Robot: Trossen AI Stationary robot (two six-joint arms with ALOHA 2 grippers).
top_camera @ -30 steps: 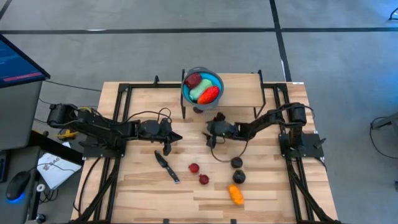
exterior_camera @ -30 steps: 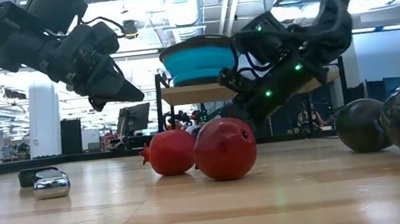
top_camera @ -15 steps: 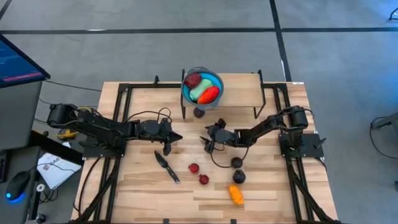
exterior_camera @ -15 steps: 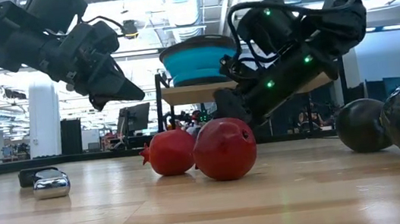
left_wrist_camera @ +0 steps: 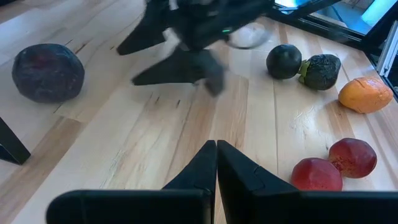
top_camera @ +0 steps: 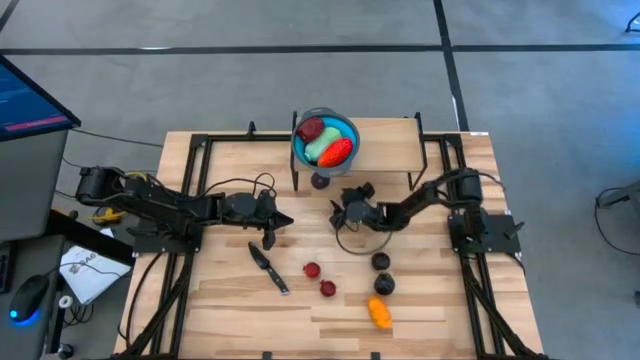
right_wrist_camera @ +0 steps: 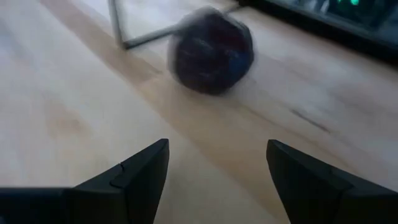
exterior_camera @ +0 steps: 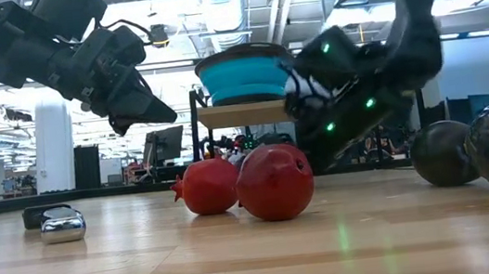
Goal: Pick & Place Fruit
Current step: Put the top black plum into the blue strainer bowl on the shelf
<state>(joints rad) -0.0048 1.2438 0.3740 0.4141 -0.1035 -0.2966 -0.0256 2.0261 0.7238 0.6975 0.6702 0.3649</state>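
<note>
Table [top_camera: 220, 300] carries a raised shelf [top_camera: 385, 150] at its far edge, centre. Bowl [top_camera: 325, 141] sits on the shelf's left end; three fruit [top_camera: 327, 140] lie in it, packed together. One plum [top_camera: 320, 181] lies on the table under the shelf, just below the bowl.

Left gripper [top_camera: 273, 232] is left of centre, over the table. Knife [top_camera: 268, 268] lies just near-side of it. Right gripper [top_camera: 345, 205] is right of centre, near-right of the plum, apart from it.

Two small fruit [top_camera: 319, 279] lie right of the knife, side by side. Two dark fruit [top_camera: 382, 273] lie further right, touching. Orange [top_camera: 379, 313] lies just near-side of those.
</note>
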